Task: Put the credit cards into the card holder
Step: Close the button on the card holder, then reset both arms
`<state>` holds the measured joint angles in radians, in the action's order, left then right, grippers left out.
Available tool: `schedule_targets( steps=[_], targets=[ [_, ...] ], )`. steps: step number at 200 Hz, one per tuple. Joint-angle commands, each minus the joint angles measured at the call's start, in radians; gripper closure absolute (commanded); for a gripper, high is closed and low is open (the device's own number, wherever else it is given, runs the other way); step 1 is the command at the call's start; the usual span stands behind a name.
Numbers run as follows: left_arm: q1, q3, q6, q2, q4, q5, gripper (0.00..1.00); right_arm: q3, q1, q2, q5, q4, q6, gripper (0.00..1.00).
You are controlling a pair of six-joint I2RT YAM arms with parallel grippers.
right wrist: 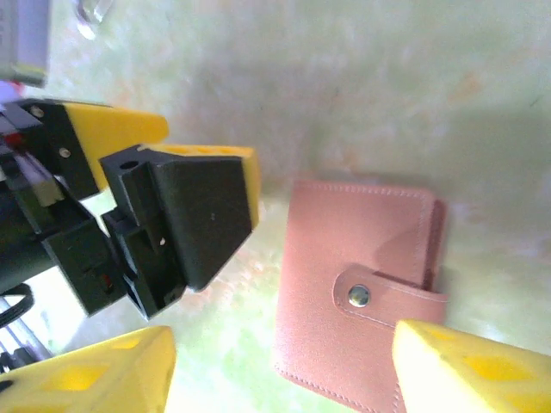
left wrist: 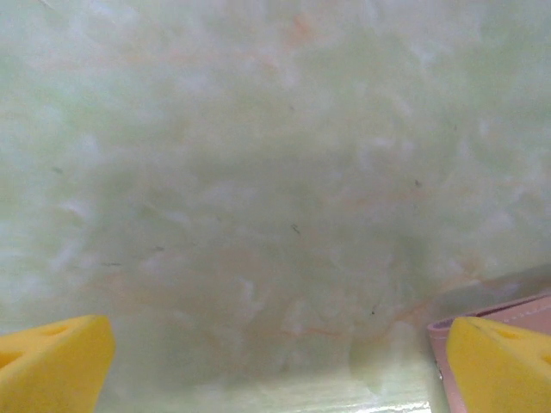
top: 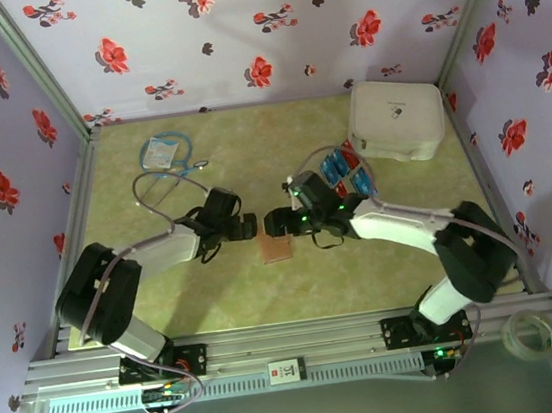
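Observation:
The brown card holder (top: pixel 275 250) lies folded on the green table, its snap strap fastened (right wrist: pixel 357 292). Both grippers hang low just behind it, tips facing each other. My left gripper (top: pixel 246 227) is open with only bare table between its yellow fingers (left wrist: pixel 280 370); a corner of the card holder (left wrist: pixel 516 311) shows by its right finger. My right gripper (top: pixel 276 223) is open too (right wrist: pixel 280 370), and the card holder lies between its fingers, toward the right one. The left gripper's black and yellow fingers (right wrist: pixel 185 219) stand close at the left. Red and blue credit cards (top: pixel 344 173) lie behind the right arm, partly hidden by it.
A big white rounded case (top: pixel 396 118) stands at the back right, next to the cards. At the back left lies a blue stethoscope with a blue-and-white packet (top: pixel 162 152) on it. A tape roll (top: pixel 529 334) rests on the front rail at the right. Flowered walls close in three sides.

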<state>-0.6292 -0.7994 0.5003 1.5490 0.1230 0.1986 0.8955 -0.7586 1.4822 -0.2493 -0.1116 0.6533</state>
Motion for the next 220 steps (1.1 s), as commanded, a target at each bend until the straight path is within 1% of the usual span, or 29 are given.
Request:
schedule_targets(
  steps=[1, 6, 10, 12, 16, 19, 42, 64, 91, 110, 119, 137, 152, 167, 183, 195, 206, 220],
  targets=[
    [0.036, -0.035, -0.028, -0.098, 0.059, 0.007, 0.0, -0.039, 0.048, -0.145, 0.029, -0.081, -0.034, 0.19],
    [0.043, -0.031, -0.031, -0.121, 0.064, 0.006, 0.0, -0.048, 0.06, -0.179, 0.04, -0.095, -0.042, 0.14],
    [0.047, -0.03, -0.032, -0.139, 0.069, 0.005, 0.0, -0.055, 0.069, -0.205, 0.048, -0.108, -0.048, 0.11],
    [0.051, -0.028, -0.033, -0.149, 0.073, 0.004, 0.0, -0.058, 0.075, -0.219, 0.054, -0.115, -0.051, 0.07],
    [0.055, -0.024, -0.036, -0.167, 0.075, 0.004, 0.0, -0.064, 0.084, -0.245, 0.065, -0.131, -0.058, 0.03],
    [0.059, -0.021, -0.038, -0.183, 0.079, 0.004, 0.0, -0.069, 0.091, -0.264, 0.072, -0.142, -0.063, 0.01],
    [0.093, 0.015, -0.049, -0.299, 0.095, 0.004, 0.0, -0.103, 0.15, -0.4, 0.138, -0.225, -0.1, 0.01],
    [0.126, 0.048, -0.068, -0.411, 0.101, 0.008, 0.0, -0.112, 0.197, -0.495, 0.254, -0.32, -0.137, 0.01],
    [0.16, 0.072, -0.104, -0.52, 0.118, 0.064, 0.0, -0.127, 0.255, -0.603, 0.482, -0.377, -0.142, 0.01],
    [0.177, 0.079, -0.14, -0.566, 0.133, 0.127, 0.0, -0.156, 0.309, -0.659, 0.637, -0.351, -0.147, 0.01],
    [0.18, 0.096, -0.171, -0.583, 0.11, 0.172, 0.0, -0.171, 0.335, -0.678, 0.705, -0.331, -0.144, 0.0],
    [0.191, 0.147, -0.226, -0.622, 0.021, 0.268, 0.0, -0.203, 0.393, -0.688, 0.818, -0.264, -0.155, 0.01],
    [0.213, 0.197, -0.276, -0.646, -0.071, 0.317, 0.0, -0.233, 0.452, -0.668, 0.85, -0.179, -0.193, 0.01],
    [0.242, 0.238, -0.321, -0.664, -0.153, 0.365, 0.0, -0.237, 0.511, -0.629, 0.87, -0.14, -0.212, 0.01],
    [0.301, 0.275, -0.34, -0.67, -0.228, 0.37, 0.0, -0.236, 0.569, -0.578, 0.897, -0.106, -0.231, 0.01],
    [0.343, 0.3, -0.352, -0.666, -0.289, 0.373, 0.0, -0.253, 0.613, -0.538, 0.903, -0.045, -0.258, 0.01],
    [0.369, 0.325, -0.385, -0.657, -0.348, 0.37, 0.0, -0.265, 0.647, -0.502, 0.918, -0.014, -0.253, 0.01],
    [0.393, 0.336, -0.415, -0.644, -0.369, 0.356, 0.0, -0.286, 0.667, -0.457, 0.954, 0.031, -0.247, 0.01]
  ],
)
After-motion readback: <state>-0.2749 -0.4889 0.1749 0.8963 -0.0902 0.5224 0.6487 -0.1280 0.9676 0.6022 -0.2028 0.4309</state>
